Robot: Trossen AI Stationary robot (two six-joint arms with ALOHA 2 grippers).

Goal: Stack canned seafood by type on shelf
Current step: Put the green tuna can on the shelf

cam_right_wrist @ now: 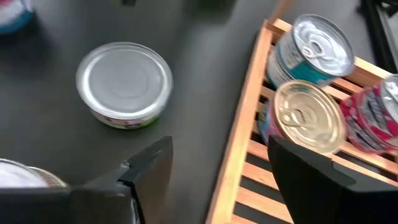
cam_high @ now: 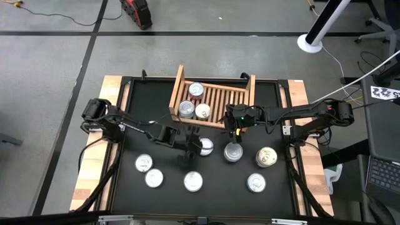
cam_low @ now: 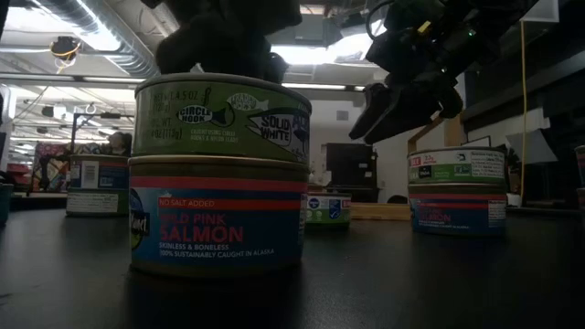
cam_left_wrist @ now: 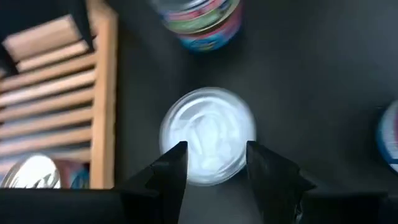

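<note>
Left end effector [cam_left_wrist: 214, 165] fingers parted, straddling a tin [cam_left_wrist: 208, 135] on the desk [cam_left_wrist: 311, 93] | right end effector [cam_right_wrist: 214, 162] wide, empty, at shelf [cam_right_wrist: 239, 155] edge | three tins [cam_right_wrist: 310, 118] inside beside it

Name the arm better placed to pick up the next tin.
Left. The left gripper hangs open directly over a tin on the table, fingers straddling it. The right gripper hovers open by the shelf, over no tin.

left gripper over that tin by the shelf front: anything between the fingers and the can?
Nothing visible. The open left gripper hangs directly above the round silvery-lidded tin on the black table, one finger on each side. The light wooden slatted shelf sits beside it, apart.
</note>
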